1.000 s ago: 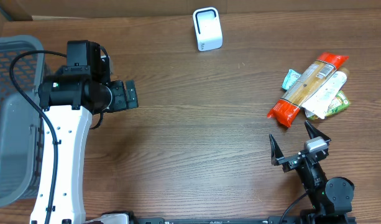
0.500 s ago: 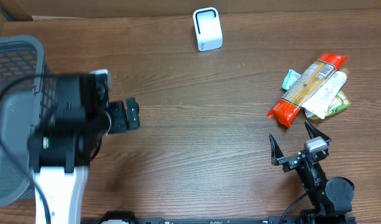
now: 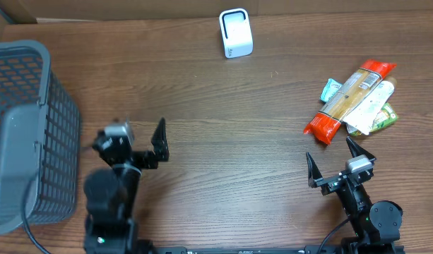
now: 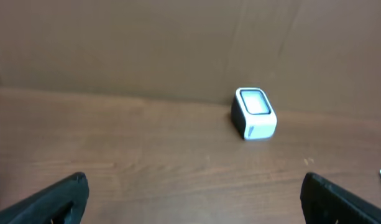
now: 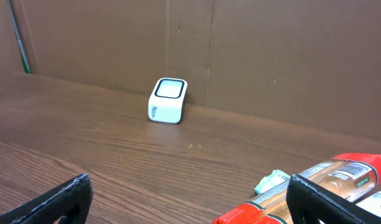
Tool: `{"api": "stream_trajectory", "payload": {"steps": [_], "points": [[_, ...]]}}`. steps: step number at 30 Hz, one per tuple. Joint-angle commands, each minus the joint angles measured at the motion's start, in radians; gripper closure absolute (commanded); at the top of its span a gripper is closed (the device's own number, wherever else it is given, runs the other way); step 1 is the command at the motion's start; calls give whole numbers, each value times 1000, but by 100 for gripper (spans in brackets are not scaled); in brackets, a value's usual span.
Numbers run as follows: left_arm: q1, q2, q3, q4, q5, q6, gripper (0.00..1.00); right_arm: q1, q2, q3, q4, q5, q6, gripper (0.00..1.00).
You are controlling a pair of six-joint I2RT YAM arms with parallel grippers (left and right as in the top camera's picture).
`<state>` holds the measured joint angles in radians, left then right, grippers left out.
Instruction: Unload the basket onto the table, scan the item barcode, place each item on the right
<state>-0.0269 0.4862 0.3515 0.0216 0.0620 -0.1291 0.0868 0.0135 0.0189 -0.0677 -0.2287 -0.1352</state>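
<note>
Overhead. Left claw (image 3: 128, 140) spread wide, pinching nothing, just right of the basket (image 3: 61, 134). Scanner (image 3: 235, 33) well ahead of it and off to its right, upright near the far edge of the surface (image 3: 223, 176). Right claw (image 3: 329, 151) likewise spread wide, nothing pinched. Packet (image 3: 350, 99) near, ahead of this claw and slightly to its right, lying aslant with its red end closest to the claw. Tube (image 3: 376, 101) against the packet's right side, green pouch (image 3: 387, 117) tucked beyond the tube, teal sachet (image 3: 331, 89) just beside the packet's left side. All four well apart from the scanner.

Left wrist. Claw (image 4: 194, 180) wide, its fingers (image 4: 53, 199) down in the two lower corners, only bare surface (image 4: 146, 155) between. Scanner (image 4: 255, 113) far ahead, a little right of the midline, standing before a brown cardboard wall (image 4: 146, 43), pale window turned upward.

Right wrist. Claw (image 5: 189, 183) wide, fingers (image 5: 53, 202) in the lower corners, nothing between them. Scanner (image 5: 167, 100) well ahead and slightly left of the midline, against the cardboard wall (image 5: 271, 56). Packet (image 5: 327, 186) low at the right, partly hidden behind the right finger, red ends showing. Sachet (image 5: 271, 182) just left of the packet.
</note>
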Motion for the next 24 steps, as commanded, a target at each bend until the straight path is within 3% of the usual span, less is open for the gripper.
{"api": "stream_trajectory", "payload": {"steps": [1,8,15,24], "points": [[-6,-99,-158,109,17,72,1,6,-11,-11,8,4,-4,0],[-6,-278,-349,164,16,108,0,6,-11,-11,8,4,-4,0],[-6,-381,-347,-99,13,152,0,6,-11,-11,8,4,-4,0],[-5,-482,-346,-95,8,152,0,6,-11,-11,8,4,-4,0]]}}
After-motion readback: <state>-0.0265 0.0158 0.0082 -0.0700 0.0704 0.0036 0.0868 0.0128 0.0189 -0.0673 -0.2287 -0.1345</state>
